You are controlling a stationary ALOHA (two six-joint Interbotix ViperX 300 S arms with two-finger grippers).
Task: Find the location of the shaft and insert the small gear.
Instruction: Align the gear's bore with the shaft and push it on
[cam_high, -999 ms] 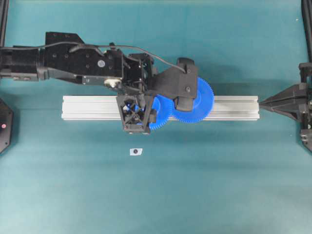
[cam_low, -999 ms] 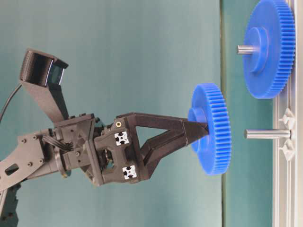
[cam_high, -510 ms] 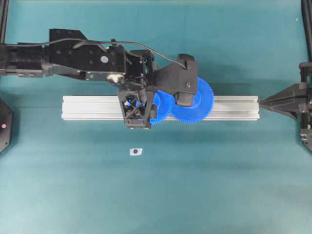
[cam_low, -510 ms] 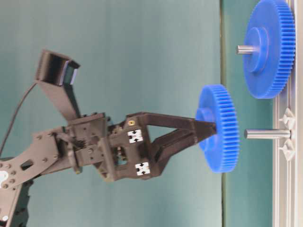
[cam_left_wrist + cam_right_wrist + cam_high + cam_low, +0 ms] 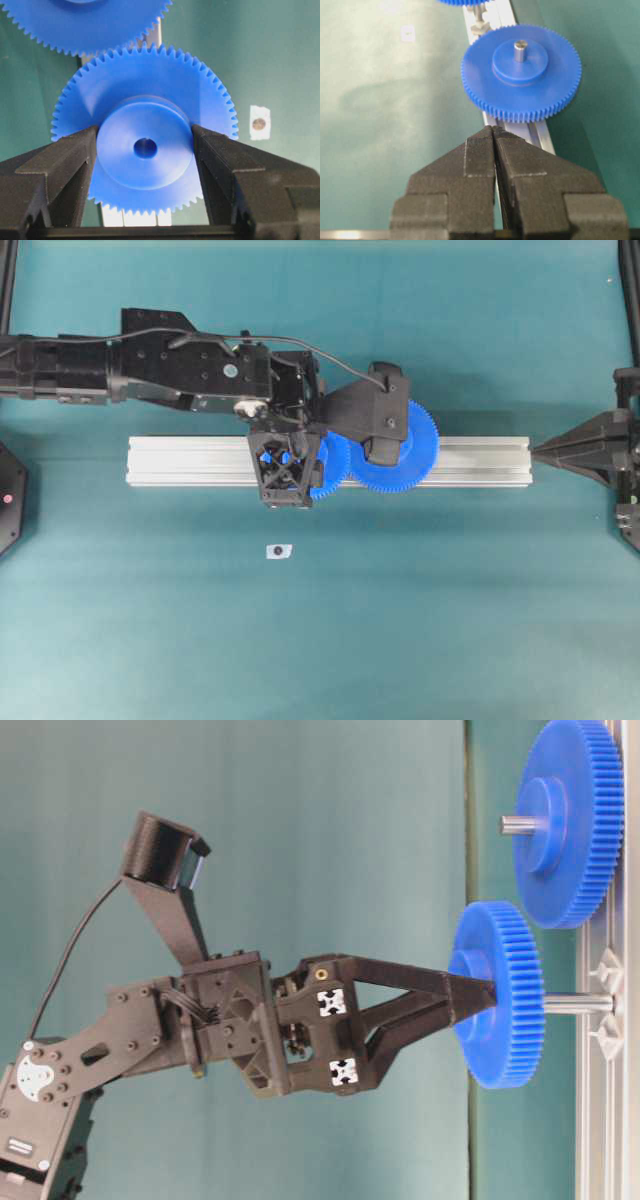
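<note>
Teal matting [image 5: 420, 620] covers the whole work surface. Left to right in the overhead view: a small white sticker [image 5: 279, 551] lies near the aluminium rail [image 5: 180, 460]; the left arm reaches along the far side of the rail, its left gripper [image 5: 487, 998] clamped on the raised hub of the small gear [image 5: 500, 995]. In the table-level view the shaft [image 5: 578, 1004] projects from the rail, its tip hidden behind the gear. Just beside it, the larger gear [image 5: 400, 455] sits mounted on its own pin. At the right edge the right gripper [image 5: 494, 131] rests with its jaws pressed together, holding nothing.
</note>
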